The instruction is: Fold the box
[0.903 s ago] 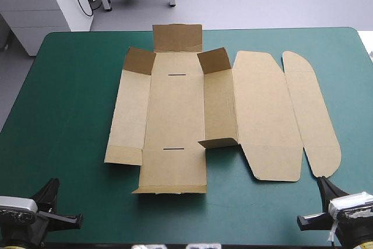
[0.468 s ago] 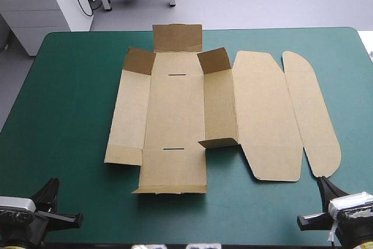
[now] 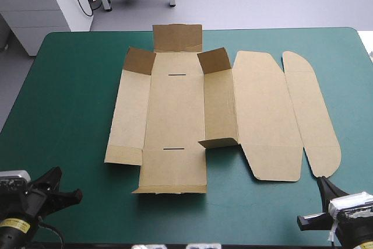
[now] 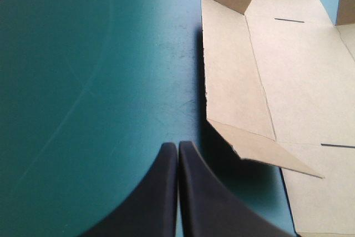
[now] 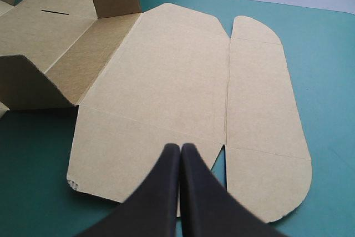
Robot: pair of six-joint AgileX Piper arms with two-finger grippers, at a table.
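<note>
The brown box (image 3: 175, 115) lies spread out in the middle of the table. Its far flap and two far corner tabs stand up, and a near tab on the right side wall is lifted. The lid panel (image 3: 265, 115) and a rounded end flap (image 3: 312, 115) lie flat to the right. My left gripper (image 3: 53, 177) is shut at the near left corner, short of the box's near left tab (image 4: 266, 151). My right gripper (image 3: 322, 185) is shut near the right corner, its tip (image 5: 180, 148) at the rounded flap's near end.
Strips of teal-green cover (image 3: 70, 97) run between the box and the table's left, right and near edges. The left strip (image 4: 100, 81) is the widest.
My left gripper has swung and turned a little inward toward the box. The right gripper and the box have stayed where they were.
</note>
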